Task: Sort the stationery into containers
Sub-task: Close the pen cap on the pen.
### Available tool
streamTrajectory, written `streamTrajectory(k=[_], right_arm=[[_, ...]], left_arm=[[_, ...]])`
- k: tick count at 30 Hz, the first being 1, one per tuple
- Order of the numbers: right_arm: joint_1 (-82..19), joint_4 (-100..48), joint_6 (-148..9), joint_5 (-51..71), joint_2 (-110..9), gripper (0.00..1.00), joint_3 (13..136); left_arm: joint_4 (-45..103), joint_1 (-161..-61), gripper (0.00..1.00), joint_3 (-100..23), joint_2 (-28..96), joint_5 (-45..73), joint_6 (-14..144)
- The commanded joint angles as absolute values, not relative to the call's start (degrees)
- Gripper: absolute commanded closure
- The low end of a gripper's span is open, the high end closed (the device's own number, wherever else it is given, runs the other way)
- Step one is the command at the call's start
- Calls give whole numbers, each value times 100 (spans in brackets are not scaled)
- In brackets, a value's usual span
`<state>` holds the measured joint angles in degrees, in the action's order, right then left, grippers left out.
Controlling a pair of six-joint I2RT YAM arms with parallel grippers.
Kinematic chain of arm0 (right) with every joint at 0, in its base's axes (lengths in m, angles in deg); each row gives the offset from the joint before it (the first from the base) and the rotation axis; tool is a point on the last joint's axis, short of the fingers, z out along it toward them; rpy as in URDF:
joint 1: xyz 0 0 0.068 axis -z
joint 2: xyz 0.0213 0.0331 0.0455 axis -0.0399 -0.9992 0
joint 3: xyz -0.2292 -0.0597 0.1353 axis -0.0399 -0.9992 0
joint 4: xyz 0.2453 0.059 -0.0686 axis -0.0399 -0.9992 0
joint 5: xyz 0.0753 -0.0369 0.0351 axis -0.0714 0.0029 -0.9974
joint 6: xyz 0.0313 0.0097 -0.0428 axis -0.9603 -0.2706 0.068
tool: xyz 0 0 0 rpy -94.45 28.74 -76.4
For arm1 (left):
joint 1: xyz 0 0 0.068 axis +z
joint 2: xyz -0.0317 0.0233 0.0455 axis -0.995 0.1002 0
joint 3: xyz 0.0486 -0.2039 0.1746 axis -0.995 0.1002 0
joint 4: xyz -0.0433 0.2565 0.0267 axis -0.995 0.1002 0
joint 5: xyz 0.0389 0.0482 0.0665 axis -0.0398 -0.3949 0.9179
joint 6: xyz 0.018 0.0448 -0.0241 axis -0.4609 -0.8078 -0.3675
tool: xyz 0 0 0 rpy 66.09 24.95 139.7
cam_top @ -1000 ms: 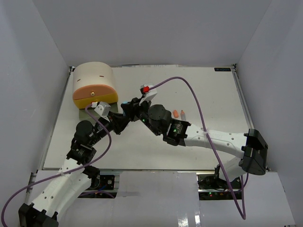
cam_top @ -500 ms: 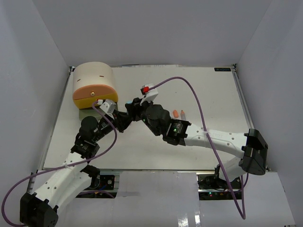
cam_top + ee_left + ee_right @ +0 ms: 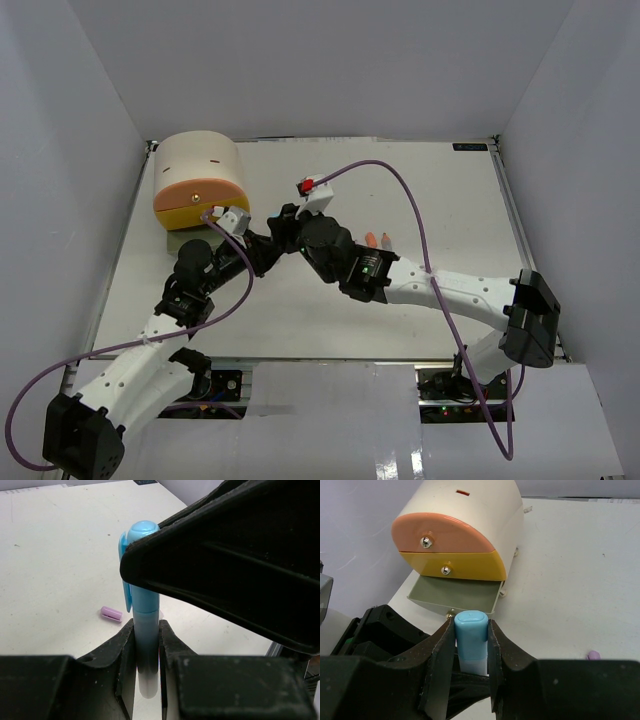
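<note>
Both claws had hold of one thing. The left claw (image 3: 146, 647) was clamped on the pale lower barrel of the light blue plastic marker (image 3: 142, 575). The right claw (image 3: 471, 630) was pinched on its capped top end, so the marker was held up between the two, above the white table (image 3: 55, 555).

We judged the double grip to be the main risk. If either arm pulled away before the other let go, the cap could come off, or the marker could twist out of the fingers and drop. If both let go together, it would fall short of the drawers. It could also catch on a drawer's front wall if carried in crosswise.

Just ahead of the right claw's fingertips stood the beige half-cylinder plastic cabinet (image 3: 485, 520). Its grey-green bottom drawer (image 3: 450, 591) was pulled out, and the part of its floor we could see was bare. The peach-orange top drawer (image 3: 450, 535) and the yellow middle drawer (image 3: 475, 567) were shut, so we could not tell what they held. A small purple eraser-like block (image 3: 111, 613) lay on the table beyond the left claw, to its left.
</note>
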<state>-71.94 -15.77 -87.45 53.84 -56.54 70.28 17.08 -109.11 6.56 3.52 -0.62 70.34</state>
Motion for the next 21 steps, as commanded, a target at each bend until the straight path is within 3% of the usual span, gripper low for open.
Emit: streamTrajectory(k=[1,21], right_arm=[[-7453,-3089,-9128,4594,-5908,92,6744],[-7664,-3872,-9471,3846,-6162,92,6524]], left_arm=[[313,-10815,95,-65,210,654,7019],[23,-10815,96,-645,588,645,6826]])
